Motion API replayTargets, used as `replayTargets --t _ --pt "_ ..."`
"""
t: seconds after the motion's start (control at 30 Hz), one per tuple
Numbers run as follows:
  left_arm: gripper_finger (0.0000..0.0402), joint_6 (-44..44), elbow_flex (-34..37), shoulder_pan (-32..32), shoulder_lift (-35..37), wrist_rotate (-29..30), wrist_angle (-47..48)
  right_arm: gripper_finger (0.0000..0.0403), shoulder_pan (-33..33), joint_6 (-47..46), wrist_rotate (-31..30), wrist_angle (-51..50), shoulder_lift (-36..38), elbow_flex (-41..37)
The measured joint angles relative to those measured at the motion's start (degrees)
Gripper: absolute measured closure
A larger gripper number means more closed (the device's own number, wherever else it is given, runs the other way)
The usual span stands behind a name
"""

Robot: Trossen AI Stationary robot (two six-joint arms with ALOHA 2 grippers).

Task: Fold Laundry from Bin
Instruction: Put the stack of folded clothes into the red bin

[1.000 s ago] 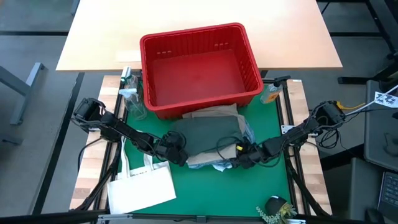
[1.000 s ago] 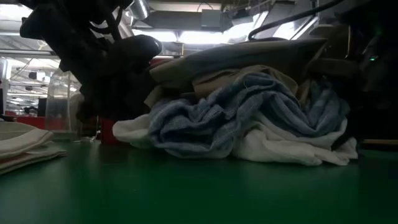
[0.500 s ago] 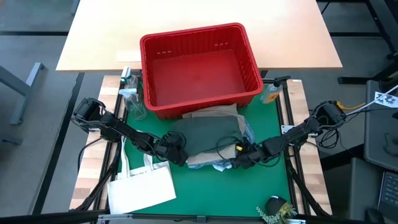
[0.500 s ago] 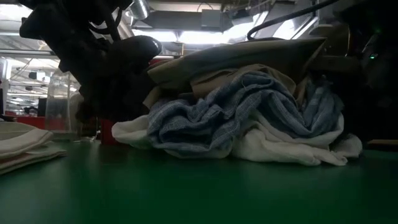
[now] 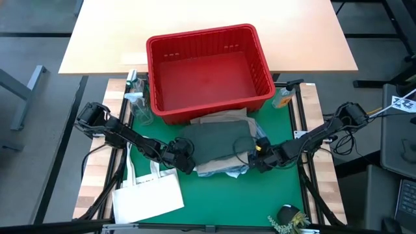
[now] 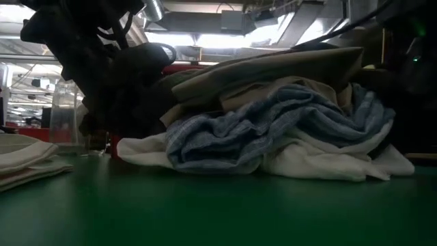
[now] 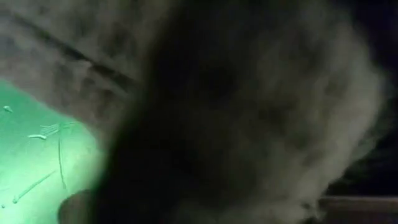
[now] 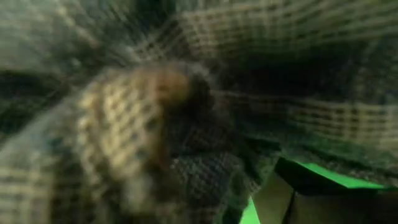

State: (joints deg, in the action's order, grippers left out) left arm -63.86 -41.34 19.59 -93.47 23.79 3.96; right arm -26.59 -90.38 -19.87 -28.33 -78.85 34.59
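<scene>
The red bin (image 5: 203,35) stands at the far middle with nothing showing inside. In front of it the laundry lies heaped on the green mat (image 5: 214,201). A dark green garment (image 5: 218,140) is on top, over beige cloth (image 5: 224,120), and blue-and-white striped cloth (image 6: 259,130) and white cloth (image 6: 307,160) are at the bottom. My left gripper (image 5: 185,159) is shut at the heap's near left corner. My right gripper (image 5: 255,156) is at the heap's near right side, with checked cloth (image 8: 186,93) filling its wrist view. My left gripper is shut at the dark green garment's near left corner (image 5: 193,155), coming slanting down from the table's left. The gripper hides the place of contact, and dark cloth (image 7: 249,112) fills its wrist view. The garment rests on top of the heap.
A flat white tote bag (image 5: 148,194) lies at the near left. A clear bottle (image 5: 134,97) stands left of the bin and an orange thing (image 5: 283,97) right of it. A dark object with a sprig (image 5: 289,218) sits near right. Bare mat lies along the near edge.
My right gripper has risen a little and drawn back toward the table's right edge. On the heap's right side the striped and white cloth has sagged and spread out toward the right. The dark green top layer stays in place.
</scene>
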Motion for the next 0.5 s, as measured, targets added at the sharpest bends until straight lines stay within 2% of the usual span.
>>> replayTargets --t 0.17,0.5 --pt "0.0392 -0.02 0.00 0.00 -0.02 0.02 0.09 0.0248 1.10 0.45 -3.44 1.23 -0.17 0.02" --pt "0.0392 -0.02 0.00 0.00 -0.02 0.04 0.31 0.0248 7.94 0.77 -7.92 4.56 -0.17 -1.69"
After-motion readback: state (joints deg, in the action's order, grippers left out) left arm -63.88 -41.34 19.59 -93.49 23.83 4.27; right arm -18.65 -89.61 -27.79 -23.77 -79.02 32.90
